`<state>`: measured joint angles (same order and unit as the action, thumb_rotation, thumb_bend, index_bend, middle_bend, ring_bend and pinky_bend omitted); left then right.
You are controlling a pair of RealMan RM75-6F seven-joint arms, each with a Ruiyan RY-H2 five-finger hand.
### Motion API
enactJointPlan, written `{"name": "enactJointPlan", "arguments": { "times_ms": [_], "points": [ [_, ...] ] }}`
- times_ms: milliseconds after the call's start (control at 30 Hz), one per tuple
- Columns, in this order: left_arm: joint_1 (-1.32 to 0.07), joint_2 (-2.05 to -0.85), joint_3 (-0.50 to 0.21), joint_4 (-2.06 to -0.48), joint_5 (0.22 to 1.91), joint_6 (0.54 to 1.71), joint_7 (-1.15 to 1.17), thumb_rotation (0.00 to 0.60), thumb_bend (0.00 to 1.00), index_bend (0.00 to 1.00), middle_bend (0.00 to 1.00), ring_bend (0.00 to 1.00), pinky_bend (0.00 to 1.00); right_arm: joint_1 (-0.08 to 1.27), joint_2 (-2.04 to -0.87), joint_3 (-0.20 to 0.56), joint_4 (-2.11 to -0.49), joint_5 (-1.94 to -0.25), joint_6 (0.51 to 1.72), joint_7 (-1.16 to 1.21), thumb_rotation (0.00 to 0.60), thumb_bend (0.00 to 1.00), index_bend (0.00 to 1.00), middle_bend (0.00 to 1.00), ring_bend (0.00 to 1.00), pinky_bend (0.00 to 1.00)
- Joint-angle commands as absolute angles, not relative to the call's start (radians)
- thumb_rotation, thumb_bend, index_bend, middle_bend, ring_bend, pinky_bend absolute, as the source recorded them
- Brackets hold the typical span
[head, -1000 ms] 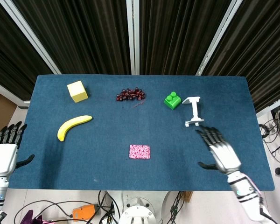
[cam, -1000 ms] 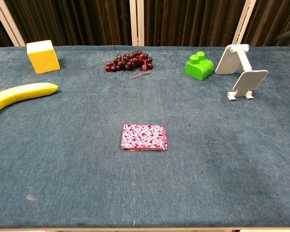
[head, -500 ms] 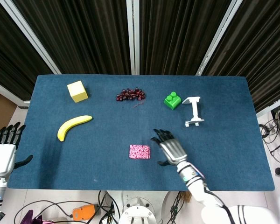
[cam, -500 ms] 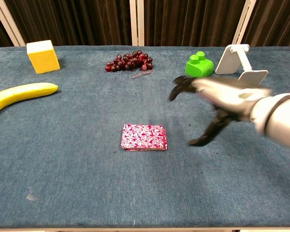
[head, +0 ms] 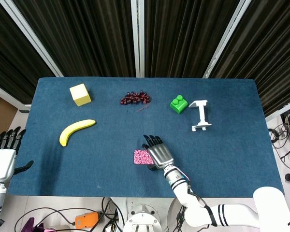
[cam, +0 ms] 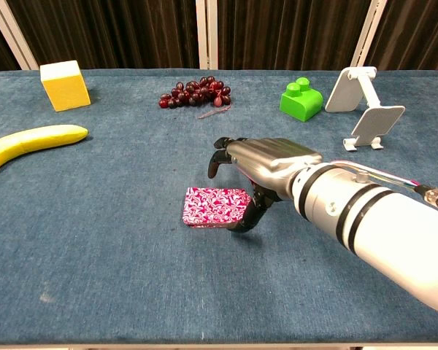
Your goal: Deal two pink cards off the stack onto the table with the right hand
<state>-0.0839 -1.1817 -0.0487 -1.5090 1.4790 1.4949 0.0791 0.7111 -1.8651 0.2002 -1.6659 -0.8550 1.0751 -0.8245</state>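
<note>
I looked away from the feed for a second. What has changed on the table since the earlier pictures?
The right hand swept in from the table's right side, near the white phone stand, to the pink card stack; its fingers now hang over the stack's right end, thumb at that edge. No card is lifted yet. The stack, banana, yellow cube, grapes, green brick and left hand stayed put.
</note>
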Motion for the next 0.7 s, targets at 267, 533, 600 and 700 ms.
{"name": "enactJointPlan", "arguments": {
  "times_ms": [267,533,600,700],
  "points": [
    [-0.087,-1.183,-0.048,-1.505,1.479,1.489,0.077,0.6,0.09,0.01,0.0,0.0,0.0,0.756,-1.882,0.217,-1.667,-0.756,1.073,-0.838,0.6,0.42,0.33,0.05,0.03,0.09],
    [-0.087,-1.182,-0.048,-1.5,1.475,1.486,0.072,0.6,0.09,0.01,0.0,0.0,0.0,0.78,-1.883,0.211,-1.663,-0.72,1.082,-0.831,0.6,0.42,0.33,0.05,0.03,0.08],
    [-0.087,-1.182,-0.049,-1.499,1.475,1.485,0.07,0.6,0.09,0.01,0.0,0.0,0.0,0.786,-1.884,0.209,-1.66,-0.714,1.085,-0.832,0.6,0.42,0.33,0.05,0.03,0.08],
    [-0.088,-1.183,-0.049,-1.498,1.475,1.486,0.07,0.6,0.09,0.01,0.0,0.0,0.0,0.792,-1.885,0.207,-1.657,-0.707,1.086,-0.826,0.6,0.42,0.34,0.05,0.03,0.08]
  ]
}}
